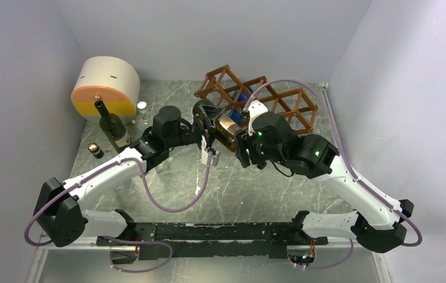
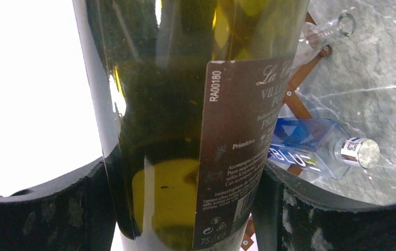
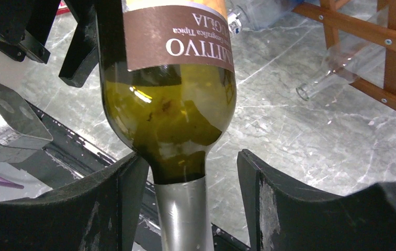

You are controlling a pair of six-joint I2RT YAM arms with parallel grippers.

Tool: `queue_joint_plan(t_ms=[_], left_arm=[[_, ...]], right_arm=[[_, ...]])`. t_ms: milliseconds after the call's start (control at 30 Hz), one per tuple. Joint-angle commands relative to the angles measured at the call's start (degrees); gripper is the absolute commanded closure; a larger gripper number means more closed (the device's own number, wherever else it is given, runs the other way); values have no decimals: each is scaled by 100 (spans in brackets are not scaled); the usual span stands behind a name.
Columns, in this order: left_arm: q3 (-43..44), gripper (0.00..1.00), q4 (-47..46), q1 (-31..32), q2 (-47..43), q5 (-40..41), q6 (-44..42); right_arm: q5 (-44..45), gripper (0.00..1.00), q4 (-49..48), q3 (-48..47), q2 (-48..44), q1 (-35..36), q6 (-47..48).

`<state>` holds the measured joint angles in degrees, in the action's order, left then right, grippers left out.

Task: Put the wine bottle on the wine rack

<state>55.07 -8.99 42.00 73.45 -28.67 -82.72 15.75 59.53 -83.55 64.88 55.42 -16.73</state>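
A green wine bottle (image 1: 227, 127) with a brown label hangs above the table, just in front of the reddish-brown lattice wine rack (image 1: 255, 97). My left gripper (image 1: 207, 131) is shut on the bottle's lower body. In the left wrist view both fingers (image 2: 54, 209) press the glass (image 2: 159, 130). My right gripper (image 1: 242, 140) is open around the silver-foiled neck (image 3: 185, 209). Its left finger (image 3: 112, 204) is next to the neck, and a gap shows on the other side. The rack (image 3: 389, 42) also shows in the right wrist view.
A second dark wine bottle (image 1: 111, 125) stands upright at the left beside a round cream-and-orange box (image 1: 105, 85). A small dark bottle (image 1: 95, 150) stands near it. A blue bottle (image 2: 310, 149) and a clear bottle (image 3: 337, 73) lie in the rack.
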Motion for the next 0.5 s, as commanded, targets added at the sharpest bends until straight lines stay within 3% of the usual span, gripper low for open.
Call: queue_joint_plan(t_ms=[0, 233, 467], left_arm=[[390, 93, -35, 37, -113, -86, -339], [478, 93, -27, 46, -64, -39, -284], [585, 93, -18, 51, -55, -19, 104]], right_arm=[[-153, 35, -319, 157, 107, 13, -53], [-251, 44, -640, 473, 32, 16, -129], [-236, 45, -666, 691, 66, 14, -277]])
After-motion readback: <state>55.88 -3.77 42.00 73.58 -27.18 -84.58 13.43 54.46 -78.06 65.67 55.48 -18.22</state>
